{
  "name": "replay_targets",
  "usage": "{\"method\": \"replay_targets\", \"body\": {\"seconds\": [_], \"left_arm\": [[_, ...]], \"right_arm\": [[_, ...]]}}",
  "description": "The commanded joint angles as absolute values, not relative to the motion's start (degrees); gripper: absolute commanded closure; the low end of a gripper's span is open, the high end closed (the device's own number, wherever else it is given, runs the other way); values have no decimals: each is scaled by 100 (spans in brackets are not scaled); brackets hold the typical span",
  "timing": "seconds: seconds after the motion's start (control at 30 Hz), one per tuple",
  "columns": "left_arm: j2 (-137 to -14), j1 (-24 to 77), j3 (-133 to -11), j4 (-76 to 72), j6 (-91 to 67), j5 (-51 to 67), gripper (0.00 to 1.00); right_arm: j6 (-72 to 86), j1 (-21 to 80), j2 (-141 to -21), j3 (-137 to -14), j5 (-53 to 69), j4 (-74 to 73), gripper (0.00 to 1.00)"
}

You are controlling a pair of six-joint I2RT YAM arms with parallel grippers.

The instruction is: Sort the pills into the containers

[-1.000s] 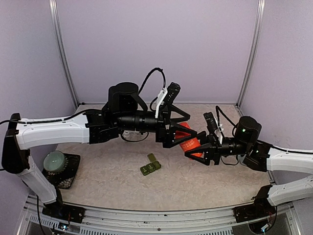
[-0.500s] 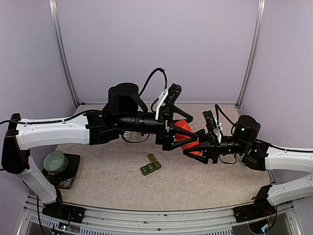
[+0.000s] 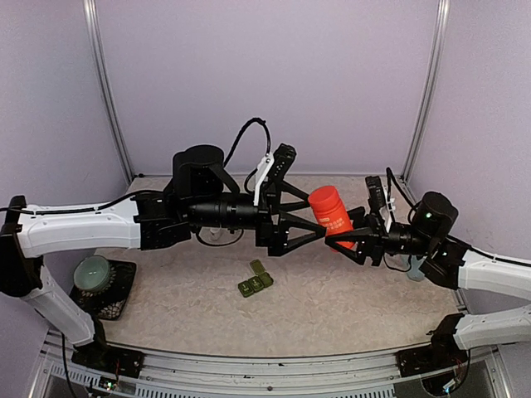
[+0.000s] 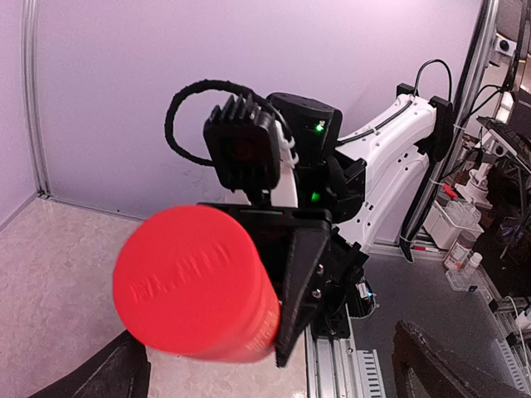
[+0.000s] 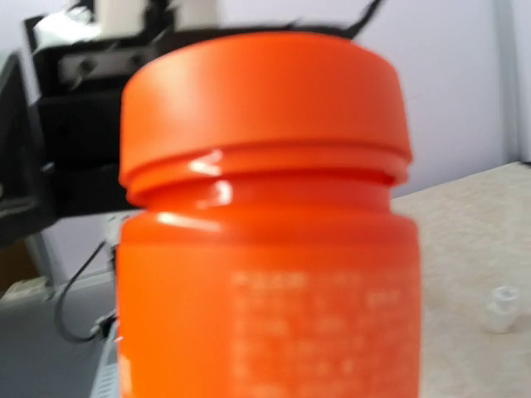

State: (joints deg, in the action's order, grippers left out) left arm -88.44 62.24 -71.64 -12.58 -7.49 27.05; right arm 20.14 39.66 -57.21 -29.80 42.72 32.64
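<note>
My right claw grips the orange bottle, cap on (nothing poured yet); my left claw gapes empty nearby. Sorting looks unstarted: the containers sit on the desk.

L end effector splayed (R gripping).

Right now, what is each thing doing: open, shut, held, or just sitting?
orange bottle, capped, held up off the table.
right gripper, jaws shut on the orange bottle.
left gripper, jaws wide open, holding nothing.
containers, sitting on the table, untouched.
mug, upright on a dark pad.
</note>
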Motion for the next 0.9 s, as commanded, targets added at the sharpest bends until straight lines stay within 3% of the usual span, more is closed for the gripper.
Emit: {"method": "replay_targets", "body": {"seconds": [0.0,0.37,0.87], "left_arm": [[-8376,6486,-7068,-1382,-668,3231,1],[-8381,6328,-7309,-523,-638,1801,1],[-9491,6196,-9069,1016,176,3194,1]], "right_arm": [[2255,3656,-5654,-2861,3341,3030,68],[1650,3656,-5124,-2909,4126,2786,68],[1364,3768,-5138,-3071,5210,2465,67]]}}
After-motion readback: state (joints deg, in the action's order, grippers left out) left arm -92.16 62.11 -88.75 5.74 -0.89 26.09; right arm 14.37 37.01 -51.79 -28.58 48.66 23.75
